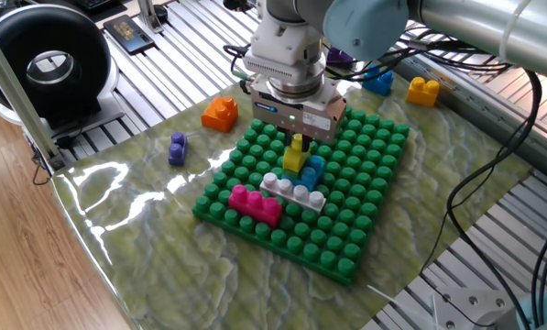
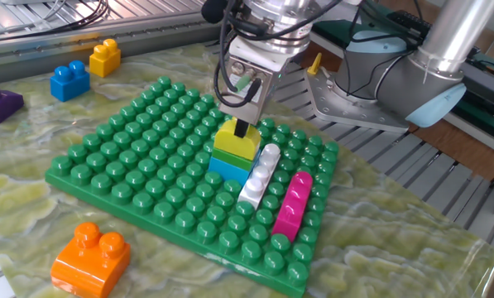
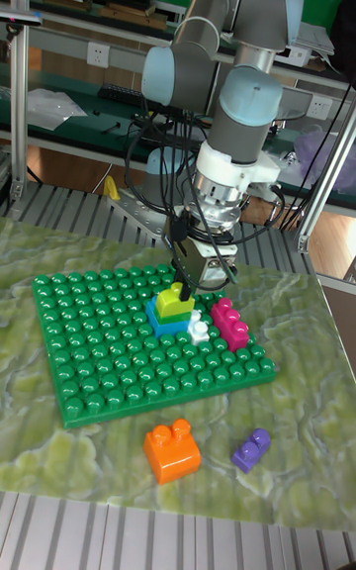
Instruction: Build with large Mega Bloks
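A green studded baseplate carries five Mega Bloks. A yellow brick sits on a green brick, which sits on a light blue brick. Beside that stack lie a white-grey brick and a magenta brick. My gripper points straight down at the stack. Its fingers are closed around the yellow brick's top stud.
Loose bricks lie off the plate: an orange one, a small purple one, another purple, a blue one and a yellow one. Cables hang around the arm.
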